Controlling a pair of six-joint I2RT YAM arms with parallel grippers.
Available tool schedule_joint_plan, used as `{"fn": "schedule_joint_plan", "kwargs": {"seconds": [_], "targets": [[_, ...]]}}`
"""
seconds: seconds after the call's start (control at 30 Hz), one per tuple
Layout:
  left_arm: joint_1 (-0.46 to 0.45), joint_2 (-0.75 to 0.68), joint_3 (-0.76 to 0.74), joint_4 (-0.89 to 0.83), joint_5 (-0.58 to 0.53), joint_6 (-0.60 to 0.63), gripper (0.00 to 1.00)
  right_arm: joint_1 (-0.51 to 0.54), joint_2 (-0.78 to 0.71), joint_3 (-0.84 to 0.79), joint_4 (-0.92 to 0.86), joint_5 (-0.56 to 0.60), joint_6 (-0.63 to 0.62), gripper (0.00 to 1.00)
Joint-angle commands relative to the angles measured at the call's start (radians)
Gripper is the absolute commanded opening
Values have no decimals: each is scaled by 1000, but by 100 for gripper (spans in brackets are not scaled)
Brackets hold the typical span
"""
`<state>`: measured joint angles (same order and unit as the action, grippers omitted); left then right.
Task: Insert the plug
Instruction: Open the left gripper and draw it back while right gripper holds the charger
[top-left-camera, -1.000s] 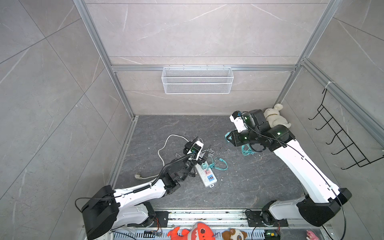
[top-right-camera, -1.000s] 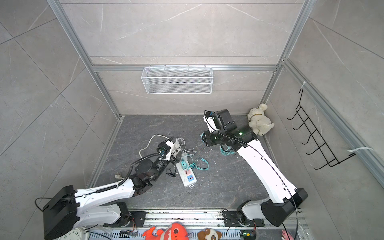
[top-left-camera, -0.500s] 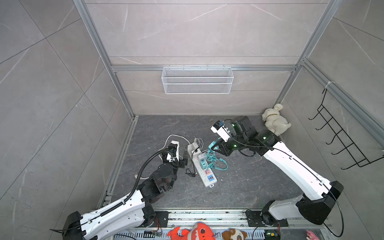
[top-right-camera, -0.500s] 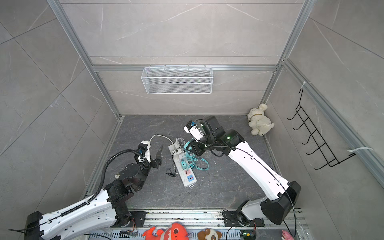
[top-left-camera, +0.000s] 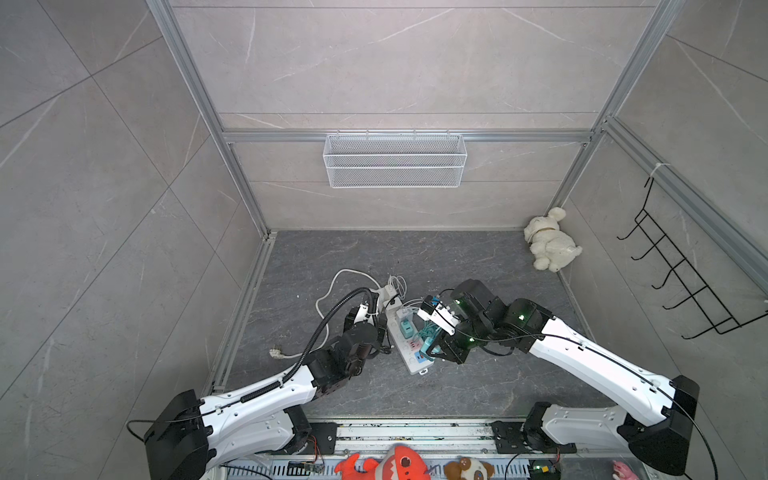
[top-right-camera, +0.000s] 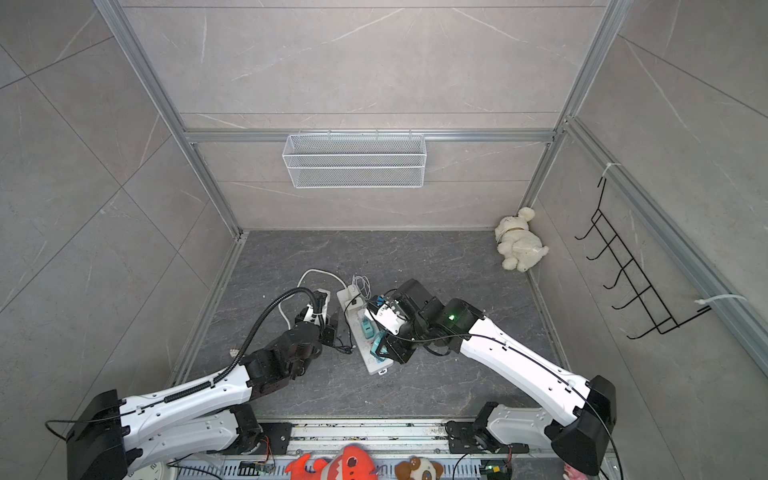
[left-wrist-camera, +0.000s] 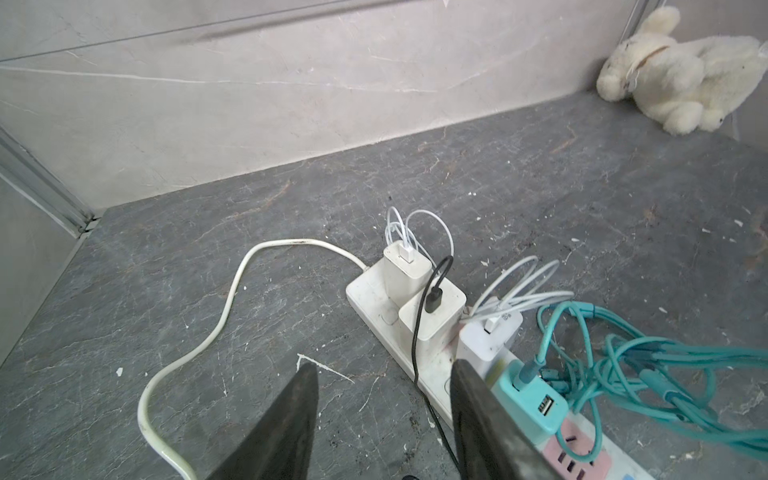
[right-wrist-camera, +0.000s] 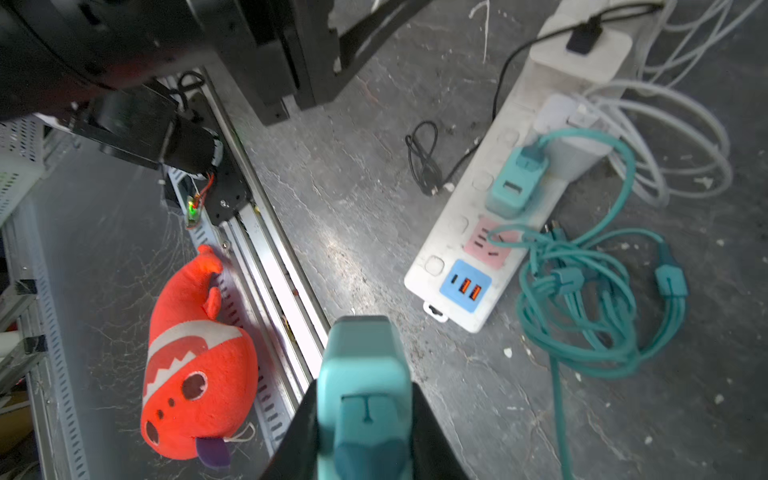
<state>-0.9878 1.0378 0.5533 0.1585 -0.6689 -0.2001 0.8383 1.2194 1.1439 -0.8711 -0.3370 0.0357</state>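
My right gripper (right-wrist-camera: 365, 419) is pinched on the teal plug (right-wrist-camera: 362, 357), which hangs in the air just off the USB end of the strip (right-wrist-camera: 440, 249), not yet over any socket. The only free socket I can make out is the pink one (right-wrist-camera: 482, 243), and that is my first worry: a loop of the teal cable (right-wrist-camera: 582, 324) lies right across it, so a straight push could trap the cable under the plug and leave it half seated. I can't see the prongs from any view, so I can't confirm they line up with the slots. A twisted plug would jam on the socket face. The teal charger (right-wrist-camera: 513, 187) sits in the next socket, close enough that drifting toward it would knock the plug against its body. The strip lies loose on the tabletop (right-wrist-camera: 374, 187), and an off-centre press near its end would likely pivot or slide it. My left gripper (left-wrist-camera: 383, 374) is spread, with one finger over the strip's edge and the other above bare tabletop. I can't tell that it pins anything down. The black cable (right-wrist-camera: 424, 158) runs between those fingers, so closing there might pinch the cable instead of steadying the strip. In both top views the two wrists are near each other across the strip, and a careless approach could bump them. If the held plug is tied to that tangle, which I can't tell, lifting it could drag the loops and tug the charger.
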Motion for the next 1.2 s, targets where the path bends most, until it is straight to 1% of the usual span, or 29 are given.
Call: {"fn": "schedule_joint_plan", "kwargs": {"seconds": [0.0, 0.1, 0.2, 0.37, 0.5, 0.63, 0.77, 0.9, 1.0, 1.17], "targets": [[0, 22, 37, -17, 92, -90, 49, 26, -38, -27, -10, 113, 88, 8], [-5, 57, 37, -17, 167, -124, 44, 32, -82, -29, -33, 192, 153, 8], [-28, 101, 41, 4, 235, -142, 40, 32, -125, -19, -43, 209, 205, 8], [-102, 198, 75, 53, 312, -86, 35, 31, -185, -20, -17, 197, 260, 9], [-124, 294, 103, 104, 375, -77, 29, 33, -199, -18, -30, 241, 299, 10], [-133, 373, 130, 133, 414, -77, 27, 32, -258, -14, -52, 298, 350, 11], [-138, 455, 162, 161, 424, -74, 25, 32, -317, -7, -106, 325, 367, 11], [-140, 546, 198, 196, 423, -76, 24, 32, -381, -39, -126, 350, 396, 11], [-143, 592, 219, 216, 398, -85, 24, 32, -402, -61, -134, 363, 407, 12], [-146, 649, 254, 204, 358, -88, 24, 32, -418, -100, -137, 362, 423, 12]]}}
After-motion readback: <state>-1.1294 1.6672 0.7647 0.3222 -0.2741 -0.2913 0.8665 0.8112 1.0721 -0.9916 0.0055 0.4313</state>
